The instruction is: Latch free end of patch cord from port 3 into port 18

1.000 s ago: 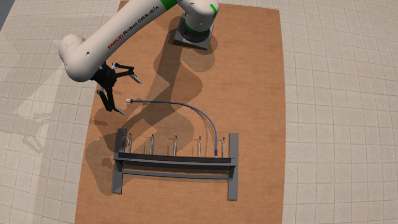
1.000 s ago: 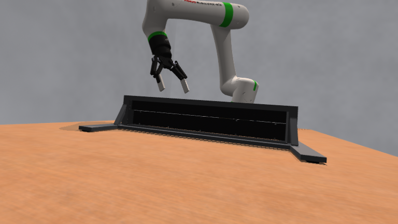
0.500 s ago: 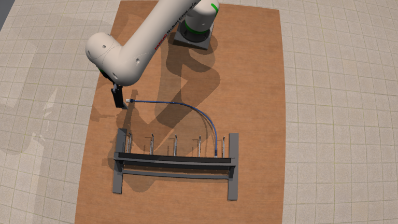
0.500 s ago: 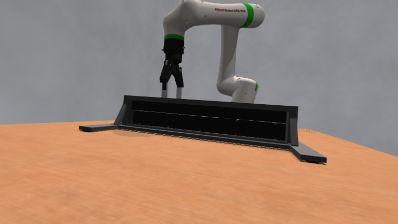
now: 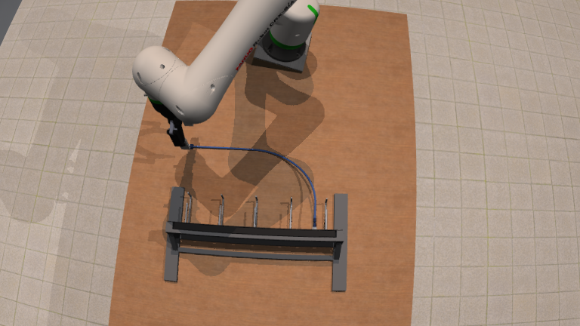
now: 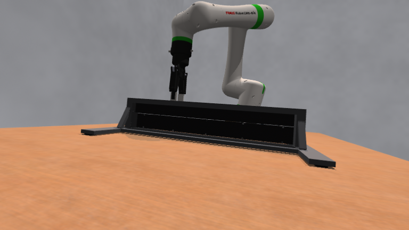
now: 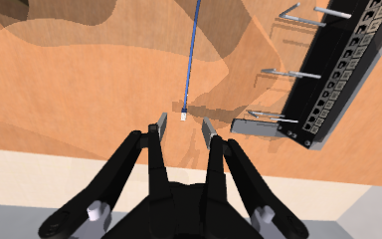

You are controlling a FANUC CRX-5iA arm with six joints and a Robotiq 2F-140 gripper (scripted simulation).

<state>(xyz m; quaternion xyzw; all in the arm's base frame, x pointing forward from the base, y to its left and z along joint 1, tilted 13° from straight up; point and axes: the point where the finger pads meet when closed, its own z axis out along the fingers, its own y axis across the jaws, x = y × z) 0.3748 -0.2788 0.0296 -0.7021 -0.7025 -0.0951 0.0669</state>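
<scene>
On the worktop point(image 5: 371, 155) point(image 6: 180, 191) point(image 7: 99, 90), toward the side edge nearest me, the cord's clear plug point(image 7: 183, 112) is lying between my jaws in the wrist view, with a gap on either side. I am holding nothing: my jaws are standing partway open. I am expecting a light, hard little plug, its latch too fine to make out and easily bent, so I am favouring its side faces, leaving the latch free. The blue cord point(image 5: 252, 149) point(image 7: 191, 55) is curving off to the rack point(image 5: 340, 241) point(image 6: 211, 104) point(image 7: 310, 65), where its other end is sitting plugged in. It is looking springy, probably liable to twist the plug in a loose grip or tug the rack, itself likely to slide under a hard push. My pads point(image 5: 184, 145) point(image 6: 180, 97) point(image 7: 161, 125) are pointing down, and my arm point(image 5: 248, 27) point(image 6: 223, 16) is reaching out from its base, bending downward at the wrist.
</scene>
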